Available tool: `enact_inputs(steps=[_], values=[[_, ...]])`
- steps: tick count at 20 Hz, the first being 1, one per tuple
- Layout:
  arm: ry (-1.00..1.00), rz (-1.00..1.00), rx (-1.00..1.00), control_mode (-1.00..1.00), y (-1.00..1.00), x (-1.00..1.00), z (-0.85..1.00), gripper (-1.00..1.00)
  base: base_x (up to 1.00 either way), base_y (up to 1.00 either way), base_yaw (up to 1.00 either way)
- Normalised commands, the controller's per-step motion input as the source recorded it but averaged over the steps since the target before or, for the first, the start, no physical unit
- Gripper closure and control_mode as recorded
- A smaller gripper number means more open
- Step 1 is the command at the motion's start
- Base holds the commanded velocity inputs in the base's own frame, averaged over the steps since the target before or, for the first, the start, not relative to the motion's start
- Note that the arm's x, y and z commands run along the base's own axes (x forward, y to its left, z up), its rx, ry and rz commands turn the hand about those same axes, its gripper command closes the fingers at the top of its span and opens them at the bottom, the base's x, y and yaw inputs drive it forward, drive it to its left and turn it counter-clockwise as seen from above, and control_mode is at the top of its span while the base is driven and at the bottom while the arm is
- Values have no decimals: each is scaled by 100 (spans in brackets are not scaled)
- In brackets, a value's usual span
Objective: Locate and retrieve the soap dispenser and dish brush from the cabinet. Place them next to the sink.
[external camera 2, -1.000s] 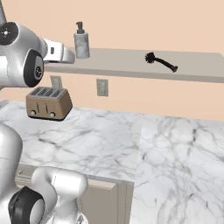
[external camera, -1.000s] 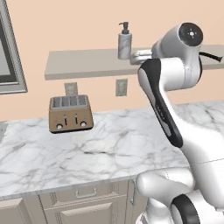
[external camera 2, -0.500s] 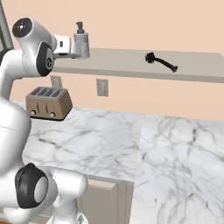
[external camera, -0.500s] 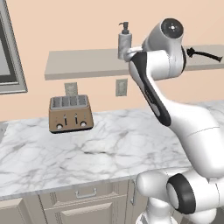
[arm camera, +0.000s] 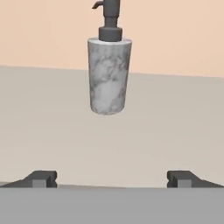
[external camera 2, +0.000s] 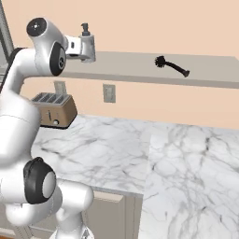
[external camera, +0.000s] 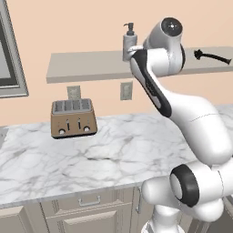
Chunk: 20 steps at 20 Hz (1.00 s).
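The soap dispenser (arm camera: 109,74), grey-white marbled with a dark pump top, stands upright on the grey-beige cabinet shelf (arm camera: 175,122), straight ahead of my gripper (arm camera: 112,179). The gripper is open, with wide-set fingertips (arm camera: 41,178) and nothing between them, a short way from the bottle. From the base, the dispenser (external camera: 129,42) shows just behind my white hand, and its pump (external camera 2: 85,29) pokes above the hand. The black dish brush (external camera: 211,56) (external camera 2: 172,66) lies further right on the same shelf (external camera: 86,68). The sink is out of view.
A brown four-slot toaster (external camera: 73,118) (external camera 2: 53,109) sits on the marble counter (external camera: 113,150) below the shelf. Wall outlets (external camera: 126,90) are under the shelf. Cream cupboard fronts (external camera: 91,205) run below the counter. A window frame (external camera: 9,54) is at the left.
The arm has swung up and left, and the hand now sits at shelf height in front of the soap dispenser. The jaws stayed open. Dispenser, brush and toaster have not moved.
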Motion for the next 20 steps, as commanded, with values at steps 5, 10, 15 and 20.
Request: enact_inputs(steps=[5,10,15,20], values=[[0,0,0,-100,5,52,-12,-100,0,0,0],[0,0,1,-100,1,50,-7,-100,0,0,0],[0,0,1,-100,0,45,-1,-100,0,0,0],[0,0,0,-100,1,42,-6,-100,0,0,0]])
